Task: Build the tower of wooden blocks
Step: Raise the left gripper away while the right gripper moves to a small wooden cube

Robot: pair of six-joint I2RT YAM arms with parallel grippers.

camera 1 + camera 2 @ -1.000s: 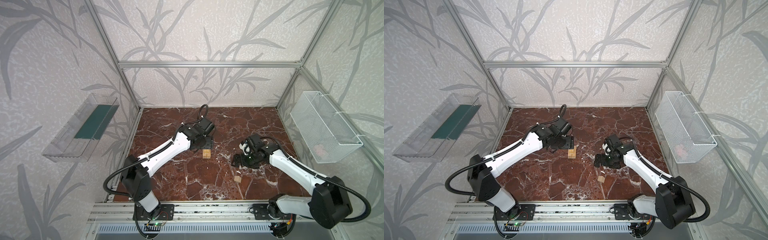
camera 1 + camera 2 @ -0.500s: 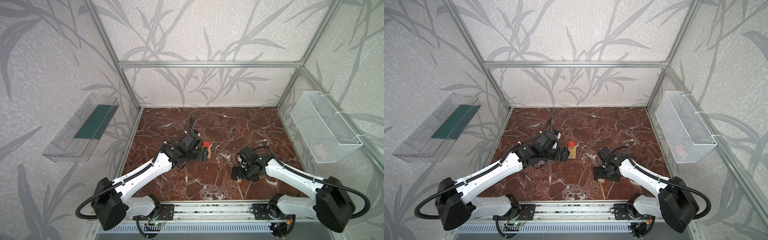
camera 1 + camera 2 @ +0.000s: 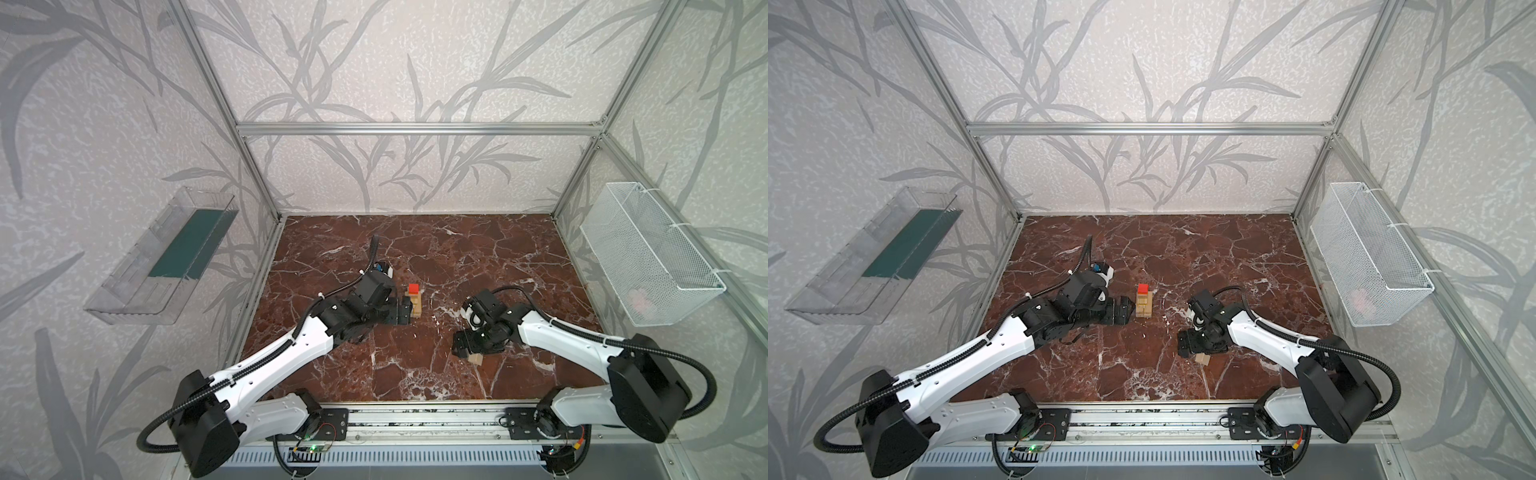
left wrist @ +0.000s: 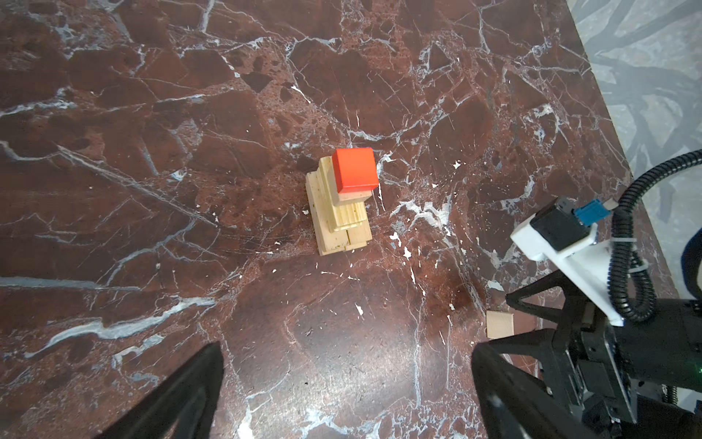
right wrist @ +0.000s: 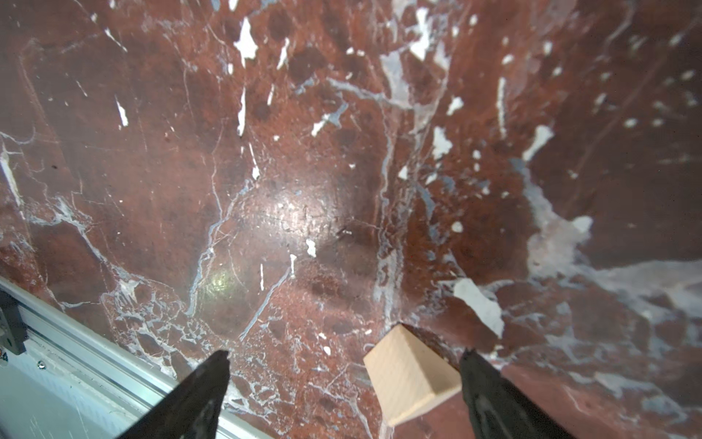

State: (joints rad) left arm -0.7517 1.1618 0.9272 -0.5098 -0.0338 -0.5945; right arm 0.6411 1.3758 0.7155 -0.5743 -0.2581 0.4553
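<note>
Bright, even light in both top views; shadows faint. A glare patch sits on the table [image 5: 288,216] in the right wrist view, blurred toward its edges; left wrist view sharper.

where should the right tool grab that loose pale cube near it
Take the loose cube from above by two opposite flat side faces. It lies on the table, askew and off-centre between the fingers of the open right tool, so twist and shift first.
</note>
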